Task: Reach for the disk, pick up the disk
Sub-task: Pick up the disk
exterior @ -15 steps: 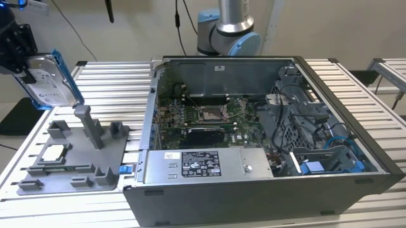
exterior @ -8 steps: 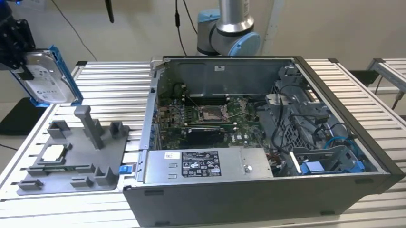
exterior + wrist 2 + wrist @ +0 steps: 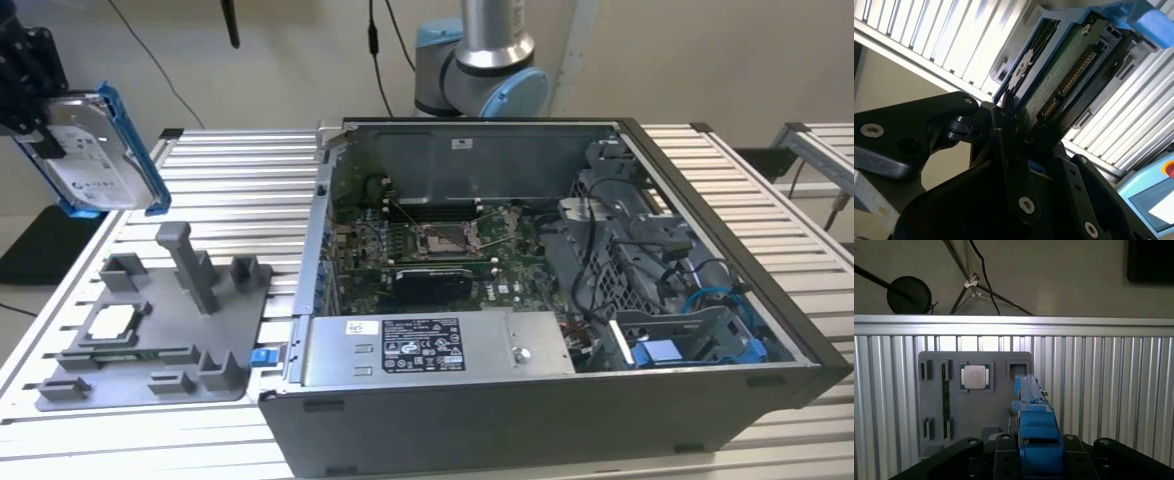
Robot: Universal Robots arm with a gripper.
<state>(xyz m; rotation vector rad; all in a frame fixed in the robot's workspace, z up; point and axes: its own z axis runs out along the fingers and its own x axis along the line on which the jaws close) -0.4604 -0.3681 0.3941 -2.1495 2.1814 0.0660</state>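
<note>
Slatted table below, gripper clamps disk; second wrist view shows circuit board.

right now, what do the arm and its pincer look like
The arm is a smooth silver-grey metal tube with thick rounded joints, closed off by light blue joint caps. The pincer is black all over, built from flat linkage bars with rounded ends joined at pivots. Small silver screw heads sit in the bars in the second wrist view.
</note>
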